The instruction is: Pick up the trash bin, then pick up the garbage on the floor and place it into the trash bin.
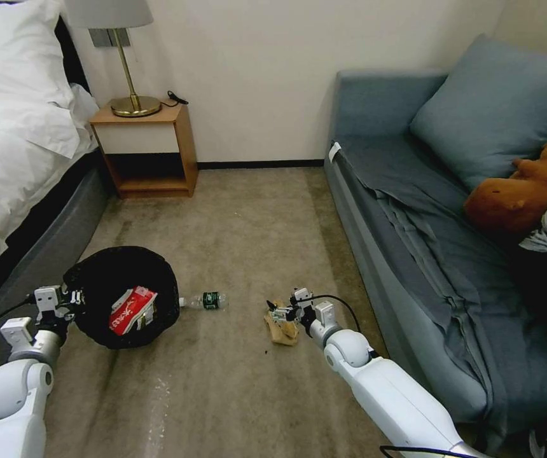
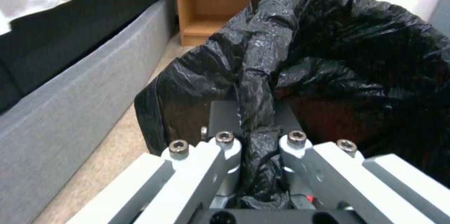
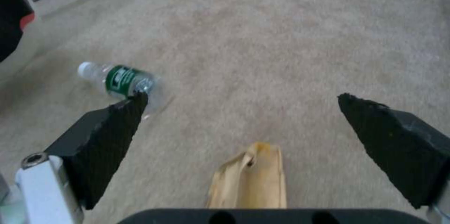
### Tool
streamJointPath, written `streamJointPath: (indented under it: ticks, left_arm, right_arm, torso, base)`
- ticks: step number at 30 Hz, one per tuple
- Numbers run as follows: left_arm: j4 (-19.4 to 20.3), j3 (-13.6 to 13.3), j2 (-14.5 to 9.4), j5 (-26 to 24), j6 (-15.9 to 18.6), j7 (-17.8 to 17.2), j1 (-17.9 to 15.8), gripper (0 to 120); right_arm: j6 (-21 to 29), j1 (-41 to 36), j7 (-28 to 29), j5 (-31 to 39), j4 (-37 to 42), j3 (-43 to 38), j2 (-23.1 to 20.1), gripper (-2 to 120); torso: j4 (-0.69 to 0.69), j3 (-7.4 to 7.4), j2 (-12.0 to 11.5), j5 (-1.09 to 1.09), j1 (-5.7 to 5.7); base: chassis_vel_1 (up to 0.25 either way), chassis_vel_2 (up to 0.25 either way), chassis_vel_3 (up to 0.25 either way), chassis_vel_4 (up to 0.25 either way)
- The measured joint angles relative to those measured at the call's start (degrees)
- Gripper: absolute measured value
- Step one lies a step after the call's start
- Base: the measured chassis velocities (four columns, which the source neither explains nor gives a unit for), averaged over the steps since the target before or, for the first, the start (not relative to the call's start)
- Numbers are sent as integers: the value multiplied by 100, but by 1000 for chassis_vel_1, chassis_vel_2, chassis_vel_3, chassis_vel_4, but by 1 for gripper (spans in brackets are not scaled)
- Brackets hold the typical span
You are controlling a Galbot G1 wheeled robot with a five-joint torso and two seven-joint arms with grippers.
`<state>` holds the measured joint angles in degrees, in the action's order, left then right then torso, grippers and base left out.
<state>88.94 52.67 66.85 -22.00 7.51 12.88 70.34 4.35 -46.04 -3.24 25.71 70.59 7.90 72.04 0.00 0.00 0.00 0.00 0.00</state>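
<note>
Right gripper point(image 3: 244, 111) has its jaws spread wide, with the crumpled brown paper point(image 3: 248, 181) sitting between them at bottom centre. Left gripper point(image 2: 255, 139), lower left in the head view, has its jaws clamped on the trash bin point(image 1: 124, 299) liner.

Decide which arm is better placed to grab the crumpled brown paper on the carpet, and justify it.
The right. The right gripper hangs open directly over the crumpled brown paper, one finger on each side. The left gripper is shut on the black-bag-lined round trash bin, so it is occupied.
</note>
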Motion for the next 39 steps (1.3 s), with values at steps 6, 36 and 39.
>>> streamJointPath:
  ticks: [6,36,39]
  left_arm:
    - [1,-5,12,12,1,-2,-17,4]
    - [8,-37,13,24,34,-6,-53,4]
    - [9,-36,8,7,34,-2,-38,4]
  right_arm:
    - [-26,-14,-24,-5,-26,-6,-18,100]
    - [-53,3,-117,-157,13,164,-62,100]
    - [-45,5,-114,-181,-7,195,-34,100]
  torso:
    - [0,0,0,0,0]
    - [-2,0,0,0,0]
    - [1,0,0,-1,0]
  base:
    - [-108,119,110,-118]
    - [-106,108,106,-100]
    - [-76,131,103,-119]
